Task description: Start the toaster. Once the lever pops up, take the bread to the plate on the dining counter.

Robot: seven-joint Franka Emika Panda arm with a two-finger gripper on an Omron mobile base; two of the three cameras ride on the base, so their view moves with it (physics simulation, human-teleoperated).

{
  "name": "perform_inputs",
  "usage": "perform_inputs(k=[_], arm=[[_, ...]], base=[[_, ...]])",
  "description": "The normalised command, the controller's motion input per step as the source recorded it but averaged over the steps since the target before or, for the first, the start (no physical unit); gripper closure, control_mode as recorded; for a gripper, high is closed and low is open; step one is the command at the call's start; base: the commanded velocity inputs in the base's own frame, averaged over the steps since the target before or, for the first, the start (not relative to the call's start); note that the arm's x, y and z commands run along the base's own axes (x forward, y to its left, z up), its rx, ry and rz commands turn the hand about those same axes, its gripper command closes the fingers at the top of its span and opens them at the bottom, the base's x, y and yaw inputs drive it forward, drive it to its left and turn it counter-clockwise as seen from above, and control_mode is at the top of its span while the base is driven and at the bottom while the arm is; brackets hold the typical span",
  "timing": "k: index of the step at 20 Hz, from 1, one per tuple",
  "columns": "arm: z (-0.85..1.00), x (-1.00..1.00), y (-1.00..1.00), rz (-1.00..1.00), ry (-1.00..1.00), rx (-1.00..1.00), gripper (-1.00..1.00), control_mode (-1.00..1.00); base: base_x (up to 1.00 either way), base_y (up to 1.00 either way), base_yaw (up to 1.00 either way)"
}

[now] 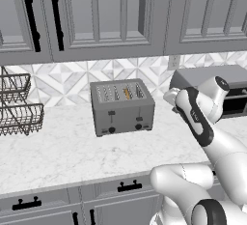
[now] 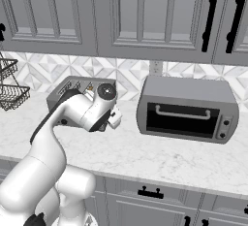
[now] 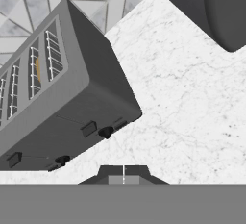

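Note:
The grey toaster stands on the marble counter against the tiled wall, its two dark levers and knobs facing forward. A golden-brown slice of bread sits edge-on in one of its top slots, and shows as an orange sliver in the hand view. My gripper hovers just right of the toaster, a little above the counter, apart from it. Its fingertips are pressed together, shut on nothing, and point toward the toaster's front right corner. The plate and the dining counter are out of view.
A larger grey oven box with a dark glass door stands on the counter right of the toaster. Wire baskets hang at the far left. Grey wall cabinets overhang the counter. Bare marble lies in front of the toaster.

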Motion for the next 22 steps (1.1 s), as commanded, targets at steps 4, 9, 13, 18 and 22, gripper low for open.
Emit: perform_inputs(k=[4, 9, 13, 18, 22], arm=[[0.0, 0.0, 0.0, 0.0, 0.0, 0.0, 1.0, -1.0], [0.0, 0.0, 0.0, 0.0, 0.0, 0.0, 1.0, -1.0], [0.0, 0.0, 0.0, 0.0, 0.0, 0.0, 1.0, -1.0], [0.0, 0.0, 0.0, 0.0, 0.0, 0.0, 1.0, -1.0], [0.0, 0.0, 0.0, 0.0, 0.0, 0.0, 1.0, -1.0]], base=[[0.0, 0.0, 0.0], [0.0, 0.0, 0.0], [0.0, 0.0, 0.0], [0.0, 0.0, 0.0], [0.0, 0.0, 0.0]])
